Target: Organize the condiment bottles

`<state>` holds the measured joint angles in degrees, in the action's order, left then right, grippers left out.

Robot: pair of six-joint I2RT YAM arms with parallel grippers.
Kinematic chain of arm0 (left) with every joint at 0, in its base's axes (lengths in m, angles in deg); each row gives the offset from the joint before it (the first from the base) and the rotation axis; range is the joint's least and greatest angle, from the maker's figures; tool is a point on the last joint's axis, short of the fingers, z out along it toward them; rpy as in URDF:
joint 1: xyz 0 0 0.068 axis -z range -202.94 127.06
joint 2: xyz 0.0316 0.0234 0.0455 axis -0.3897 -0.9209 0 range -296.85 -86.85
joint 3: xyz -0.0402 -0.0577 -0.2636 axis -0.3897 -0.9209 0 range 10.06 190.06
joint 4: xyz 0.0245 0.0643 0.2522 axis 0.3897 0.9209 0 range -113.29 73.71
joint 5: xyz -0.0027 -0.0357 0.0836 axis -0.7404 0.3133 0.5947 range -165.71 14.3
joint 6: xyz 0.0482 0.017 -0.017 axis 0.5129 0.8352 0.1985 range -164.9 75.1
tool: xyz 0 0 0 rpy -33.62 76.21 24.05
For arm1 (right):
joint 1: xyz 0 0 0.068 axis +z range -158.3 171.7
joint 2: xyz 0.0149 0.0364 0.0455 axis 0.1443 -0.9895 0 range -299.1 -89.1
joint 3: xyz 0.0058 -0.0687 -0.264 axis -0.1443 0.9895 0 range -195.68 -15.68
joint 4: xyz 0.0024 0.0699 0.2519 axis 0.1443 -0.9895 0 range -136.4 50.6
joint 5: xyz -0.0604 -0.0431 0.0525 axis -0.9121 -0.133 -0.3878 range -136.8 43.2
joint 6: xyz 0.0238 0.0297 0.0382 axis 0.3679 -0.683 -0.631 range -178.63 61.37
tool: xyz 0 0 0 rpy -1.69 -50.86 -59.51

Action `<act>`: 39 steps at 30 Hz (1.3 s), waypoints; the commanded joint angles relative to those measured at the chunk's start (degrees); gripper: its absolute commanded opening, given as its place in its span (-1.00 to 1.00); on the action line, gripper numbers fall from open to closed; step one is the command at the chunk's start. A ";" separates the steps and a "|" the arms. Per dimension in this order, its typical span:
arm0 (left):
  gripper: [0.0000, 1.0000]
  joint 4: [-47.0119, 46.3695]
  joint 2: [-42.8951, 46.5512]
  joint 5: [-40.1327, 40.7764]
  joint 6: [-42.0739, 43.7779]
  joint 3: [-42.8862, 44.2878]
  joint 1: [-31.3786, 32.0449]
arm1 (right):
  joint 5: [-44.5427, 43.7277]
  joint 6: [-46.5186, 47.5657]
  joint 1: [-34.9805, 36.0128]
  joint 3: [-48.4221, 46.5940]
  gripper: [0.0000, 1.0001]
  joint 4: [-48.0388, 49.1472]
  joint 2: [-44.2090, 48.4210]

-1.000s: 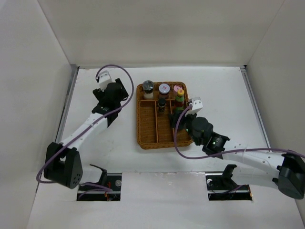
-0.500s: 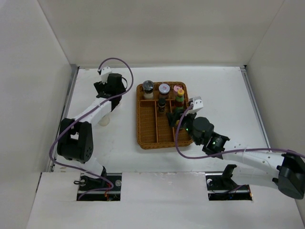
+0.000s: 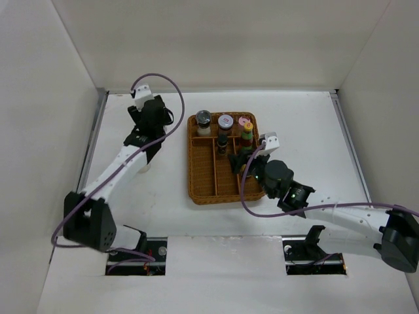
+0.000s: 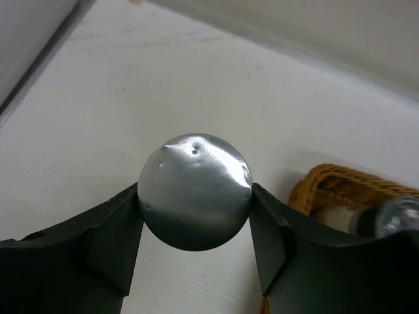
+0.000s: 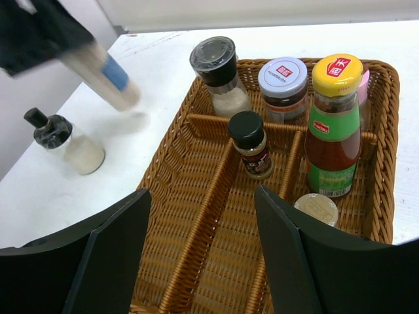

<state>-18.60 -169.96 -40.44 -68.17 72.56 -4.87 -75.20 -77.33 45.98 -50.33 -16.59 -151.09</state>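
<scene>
Left wrist view: the left hand point(image 4: 195, 199) has just clenched. Its two fingers point(image 4: 111, 242) now press either side of the grey cap of the white bottle point(image 4: 194, 190), where a moment ago they stood apart. From the right wrist, that bottle shows tilted and blurred, probably lifting off the worktop point(image 5: 33, 196), up and to the left of the right hand point(image 5: 201, 216). The right hand is released and empty over the wicker tray point(image 5: 169, 160). The bottle likely goes there next.
</scene>
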 commanded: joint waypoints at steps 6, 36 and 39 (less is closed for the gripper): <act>-0.22 -7.15 17.02 3.41 2.26 -2.12 12.19 | 0.37 -1.87 -1.94 2.04 0.42 4.87 2.67; 0.08 -16.03 -5.84 6.48 -1.87 -6.60 26.01 | 1.42 -4.94 -6.34 4.24 0.42 5.32 4.43; 0.35 -16.03 -4.52 8.06 -1.78 -6.86 26.36 | 1.25 -4.94 -6.34 4.24 0.42 5.32 4.43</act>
<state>-30.51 -177.07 -35.15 -69.31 66.13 21.36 -74.09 -81.43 40.04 -45.83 -14.65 -146.85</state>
